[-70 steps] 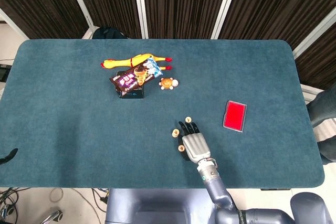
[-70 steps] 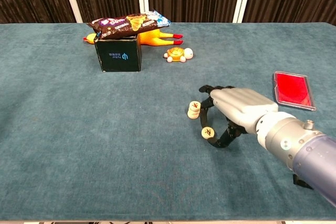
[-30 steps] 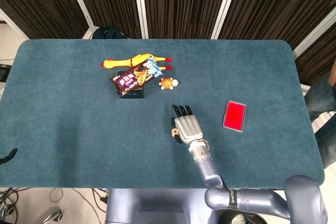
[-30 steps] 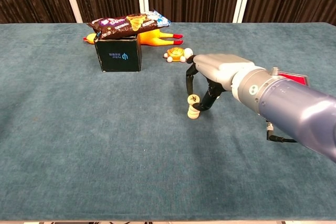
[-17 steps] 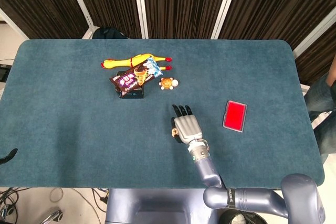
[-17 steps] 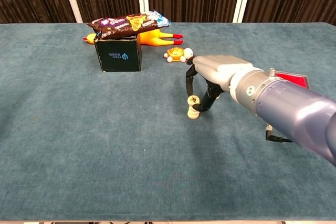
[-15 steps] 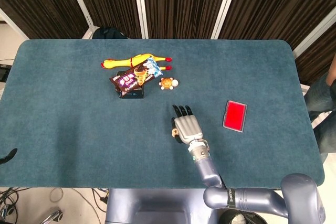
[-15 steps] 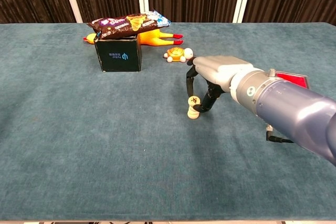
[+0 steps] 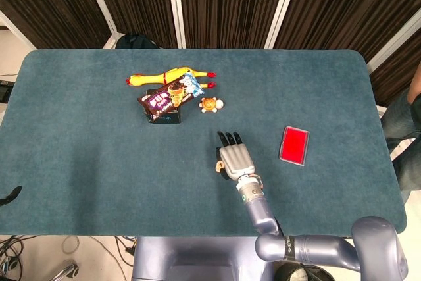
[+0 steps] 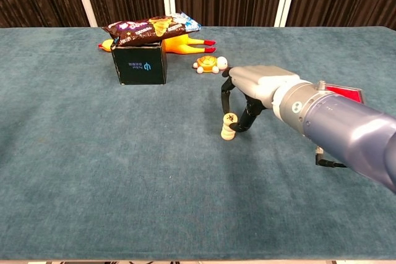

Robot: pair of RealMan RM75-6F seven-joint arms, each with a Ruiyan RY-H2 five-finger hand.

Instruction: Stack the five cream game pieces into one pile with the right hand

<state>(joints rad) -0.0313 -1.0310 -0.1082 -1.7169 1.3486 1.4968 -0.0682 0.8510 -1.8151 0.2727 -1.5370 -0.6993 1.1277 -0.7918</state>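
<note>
Head view: the right hand (image 9: 235,160) lies palm down, the pile of cream game pieces (image 9: 218,166) peeking out at its left edge. Chest view: its fingers (image 10: 226,96) pinch the tilted top piece (image 10: 230,119) to the left of the palm.

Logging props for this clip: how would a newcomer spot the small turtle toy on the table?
Start at the black box topped by a snack bag at the table's far side. Just right of it, beside the rubber chicken, sits the turtle toy: small, round, orange-shelled with cream feet.
</note>
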